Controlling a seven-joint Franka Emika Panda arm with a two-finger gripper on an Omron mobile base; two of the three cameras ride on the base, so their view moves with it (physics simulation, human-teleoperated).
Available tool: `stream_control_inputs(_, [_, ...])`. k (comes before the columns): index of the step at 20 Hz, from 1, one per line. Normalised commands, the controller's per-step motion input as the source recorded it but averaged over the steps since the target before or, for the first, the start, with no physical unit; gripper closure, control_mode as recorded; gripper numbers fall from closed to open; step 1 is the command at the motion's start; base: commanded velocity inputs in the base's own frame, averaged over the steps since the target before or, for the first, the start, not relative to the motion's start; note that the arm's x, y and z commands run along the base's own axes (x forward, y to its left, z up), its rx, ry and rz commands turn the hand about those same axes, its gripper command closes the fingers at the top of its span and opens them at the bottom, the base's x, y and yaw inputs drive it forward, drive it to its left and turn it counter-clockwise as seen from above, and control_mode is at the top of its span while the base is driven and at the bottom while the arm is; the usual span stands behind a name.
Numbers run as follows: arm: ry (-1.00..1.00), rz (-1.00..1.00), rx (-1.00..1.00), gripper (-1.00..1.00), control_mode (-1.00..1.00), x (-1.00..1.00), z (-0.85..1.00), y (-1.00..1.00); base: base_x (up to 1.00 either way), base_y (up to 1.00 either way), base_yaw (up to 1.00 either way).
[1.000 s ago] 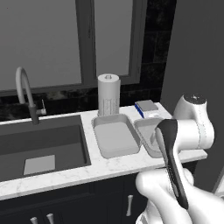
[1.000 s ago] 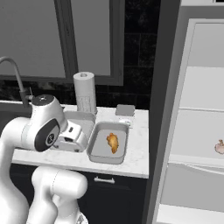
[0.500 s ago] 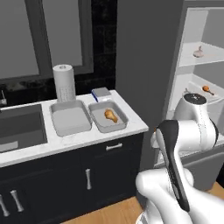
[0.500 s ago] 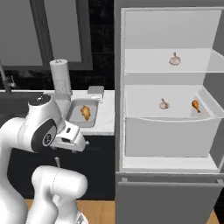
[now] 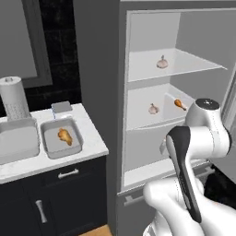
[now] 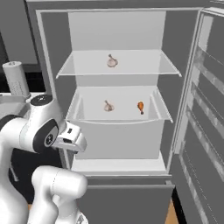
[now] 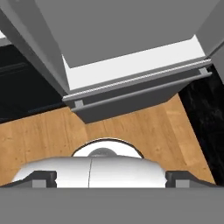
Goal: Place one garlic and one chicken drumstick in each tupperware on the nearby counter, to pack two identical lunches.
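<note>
The gripper (image 7: 112, 180) points down at the wooden floor (image 7: 131, 131) in front of the fridge (image 6: 118, 131), with its fingers (image 7: 43, 178) set wide apart and nothing between them.

In the left base view, one drumstick (image 5: 65, 136) lies in the right tupperware (image 5: 62, 137) on the counter (image 5: 87, 147). Its long axis runs from upper left to lower right in that view, with the thick end toward the upper left. The left tupperware (image 5: 17, 140) stands just beside it, and what it holds cannot be seen. Behind them stand a paper towel roll (image 5: 13, 98) and a small box (image 5: 61, 107).

The fridge is open. On its middle shelf (image 6: 118, 118) a second drumstick (image 6: 140, 107) lies at the right, its long axis nearly front to back, with the thick end away and the thin bone end toward the front. A garlic (image 6: 108, 106) lies to its left, well apart from it, its tip pointing up and to the back. Another garlic (image 6: 112, 61) lies on the upper shelf (image 6: 118, 72), with its tip up and to the left. The fridge door (image 6: 201, 109) stands open at the right.
</note>
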Motion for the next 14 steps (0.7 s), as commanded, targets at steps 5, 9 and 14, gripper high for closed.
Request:
stream_control_inputs(5, [0.00,0.00,0.00,-1.00,1.00,0.00,0.00,0.00,0.00,-0.78,0.03])
stream_control_inputs(9, [0.00,0.00,0.00,-1.00,1.00,0.00,0.00,0.00,0.30,-0.36,0.06])
stream_control_inputs(14, [0.00,0.00,0.00,-1.00,1.00,0.00,0.00,0.00,0.11,-0.09,0.24])
